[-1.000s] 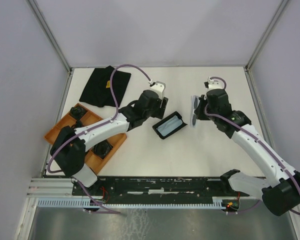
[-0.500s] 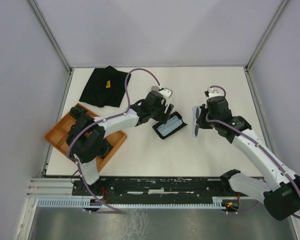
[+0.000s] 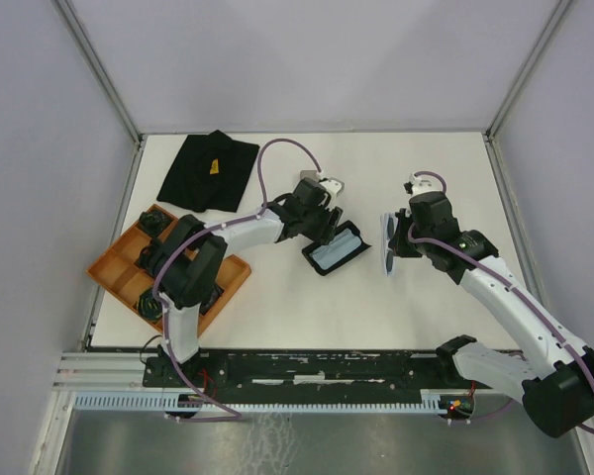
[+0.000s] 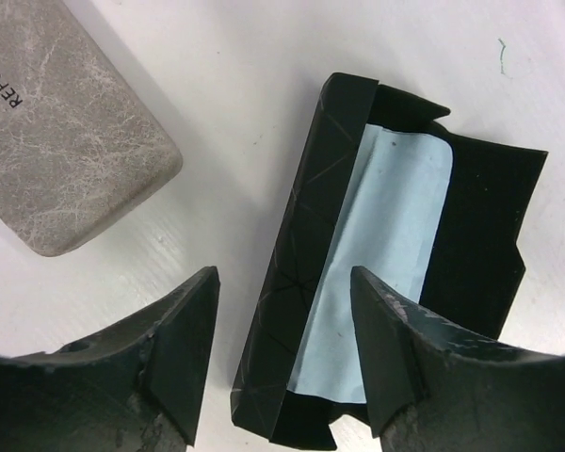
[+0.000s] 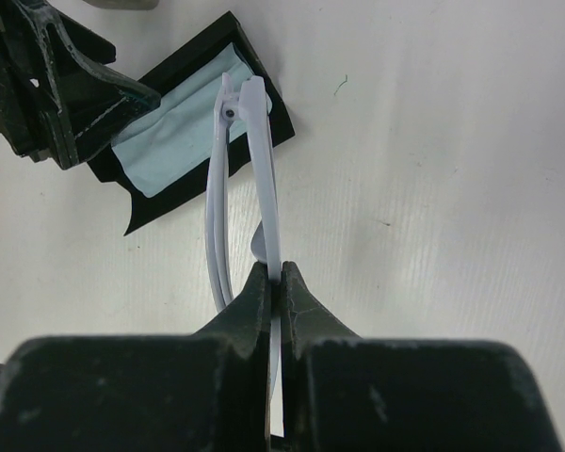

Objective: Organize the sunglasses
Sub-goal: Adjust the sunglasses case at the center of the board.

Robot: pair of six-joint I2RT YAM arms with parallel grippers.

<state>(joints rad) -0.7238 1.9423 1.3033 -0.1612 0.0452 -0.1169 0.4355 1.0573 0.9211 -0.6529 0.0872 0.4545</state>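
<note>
My right gripper (image 5: 276,282) is shut on the pale lavender-white sunglasses (image 5: 264,160). It holds them folded and on edge above the table, right of the open black case (image 5: 174,80). From above, these glasses (image 3: 387,245) hang at the right gripper (image 3: 400,242). My left gripper (image 4: 282,358) is open and empty, its jaws straddling the near end of the case's long side wall (image 4: 306,245). A light blue cloth (image 4: 386,235) lies inside the case. The black-framed pair does not show clearly.
A grey oblong case (image 4: 66,141) lies beside the black case. An orange compartment tray (image 3: 129,259) with dark objects stands at the left. A black cloth (image 3: 208,170) lies at the back left. The left arm (image 3: 228,236) stretches over the tray.
My left gripper has moved right and nearer, over the black case. My right gripper has carried the pale sunglasses a little toward the near edge.
</note>
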